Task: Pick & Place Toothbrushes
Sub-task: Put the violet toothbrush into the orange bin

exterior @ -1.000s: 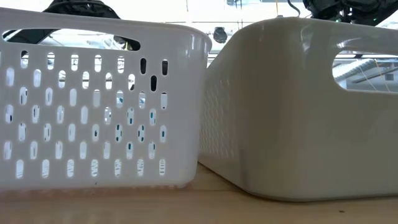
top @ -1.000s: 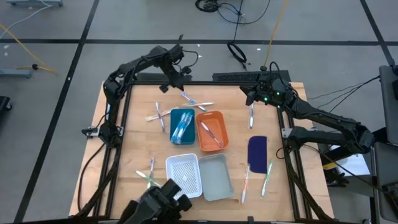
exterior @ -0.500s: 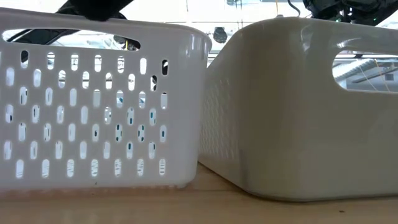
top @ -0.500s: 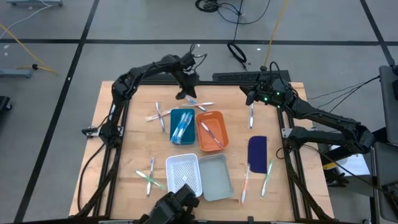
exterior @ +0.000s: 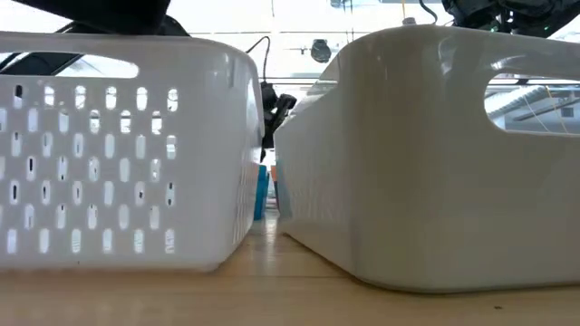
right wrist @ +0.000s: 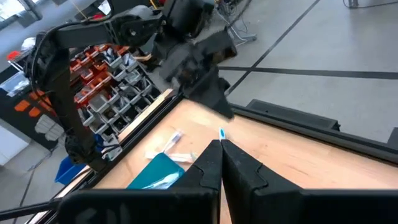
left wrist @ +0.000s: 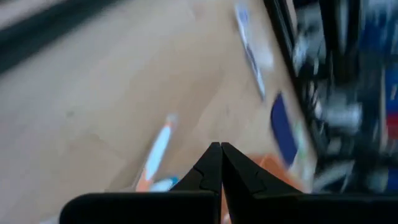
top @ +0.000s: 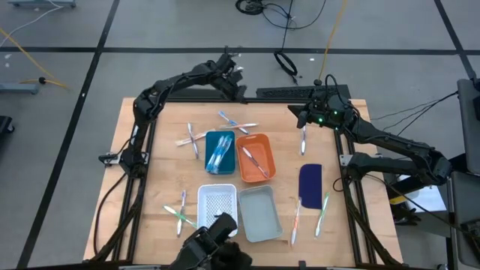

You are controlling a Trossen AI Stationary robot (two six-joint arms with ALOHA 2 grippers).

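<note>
Several toothbrushes lie on the wooden table: a crossed pair [top: 192, 139], a few at the far middle [top: 234, 122], one near the right arm [top: 303, 139], two at the near right [top: 309, 214] and two at the near left [top: 180, 211]. Others lie in the blue tray [top: 219, 151] and the orange tray [top: 255, 159]. My left gripper [top: 234, 78] is shut and empty, raised over the table's far edge; it also shows in the low view [exterior: 272, 109]. My right gripper [top: 303, 117] is shut and empty at the far right.
A white perforated basket [top: 218, 207] and a grey tray [top: 260, 213] stand side by side at the near middle, with a gap between them [exterior: 265, 204]. A dark blue flat piece [top: 310, 181] lies at the right. Black frame rails [top: 142, 142] run along both table sides.
My left gripper has gone toward the table's right over the far toothbrushes, then up and toward the far edge, staying shut. The white basket has slid a little toward the table's left, which has opened a gap between it and the grey tray.
</note>
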